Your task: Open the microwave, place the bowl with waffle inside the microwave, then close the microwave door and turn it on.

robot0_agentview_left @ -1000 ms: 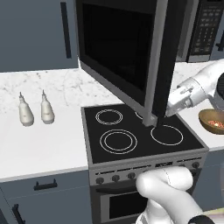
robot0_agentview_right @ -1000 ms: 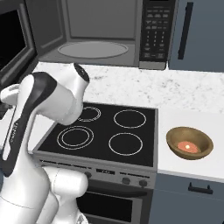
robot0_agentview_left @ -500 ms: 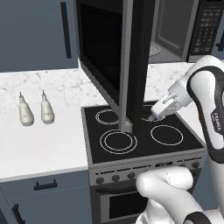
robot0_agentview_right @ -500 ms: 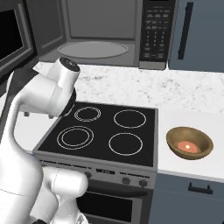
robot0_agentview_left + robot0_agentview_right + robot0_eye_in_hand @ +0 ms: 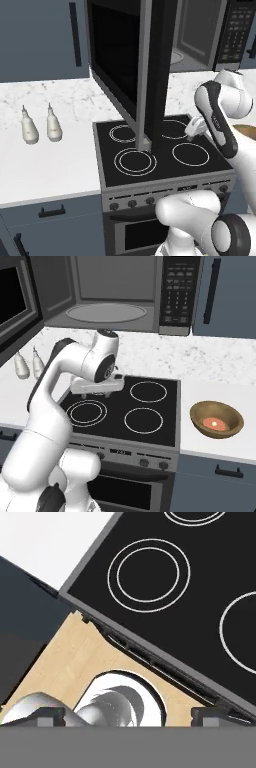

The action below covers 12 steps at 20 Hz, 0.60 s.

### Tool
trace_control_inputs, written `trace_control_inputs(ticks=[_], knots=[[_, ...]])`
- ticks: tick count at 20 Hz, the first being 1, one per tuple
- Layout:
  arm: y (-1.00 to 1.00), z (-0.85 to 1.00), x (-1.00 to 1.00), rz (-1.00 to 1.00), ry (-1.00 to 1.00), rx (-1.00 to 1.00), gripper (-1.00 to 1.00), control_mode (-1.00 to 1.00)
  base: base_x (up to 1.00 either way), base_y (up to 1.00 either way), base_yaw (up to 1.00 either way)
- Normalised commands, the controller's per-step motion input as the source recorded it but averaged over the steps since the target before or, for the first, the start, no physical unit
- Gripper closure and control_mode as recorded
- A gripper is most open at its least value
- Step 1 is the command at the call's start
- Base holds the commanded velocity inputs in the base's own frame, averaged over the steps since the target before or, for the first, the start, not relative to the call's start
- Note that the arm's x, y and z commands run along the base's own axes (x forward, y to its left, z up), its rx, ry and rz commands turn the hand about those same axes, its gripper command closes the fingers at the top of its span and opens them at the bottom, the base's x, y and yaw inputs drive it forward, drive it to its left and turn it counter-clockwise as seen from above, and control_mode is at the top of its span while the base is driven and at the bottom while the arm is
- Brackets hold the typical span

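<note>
Hovering over the stove (image 5: 150, 406), fingers (image 5: 50, 716) spread wide, holding nothing.

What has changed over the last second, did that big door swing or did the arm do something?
The microwave door swung further open, leftward in the left base view, and now stands edge-on. The open, empty gripper drew back over the stove. The bowl with the waffle stayed on the counter; the two bottles did not move.

Black stove top (image 5: 165, 150) with four white rings, knobs (image 5: 142, 462) along its front edge. Two pale bottles (image 5: 39, 126) stand side by side, upright, on the white marble worktop (image 5: 55, 165) left of the stove. Blue-grey cabinets (image 5: 40, 37) above, dark bar handle (image 5: 215, 283) on one.
</note>
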Motion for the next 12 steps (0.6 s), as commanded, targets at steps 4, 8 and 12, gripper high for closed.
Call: trace_control_inputs(ticks=[4,8,12], knots=[[-0.93,-0.99,0.36,-0.15,-0.21,-0.48,-1.00,-1.00,0.00,0.00,0.00],[-1.00,-0.74,0.12,-0.22,-0.33,-0.47,-1.00,-1.00,0.00,0.00,0.00],[-1.00,-0.33,0.32,-0.21,-0.16,-0.35,-1.00,-1.00,0.00,0.00,0.00]])
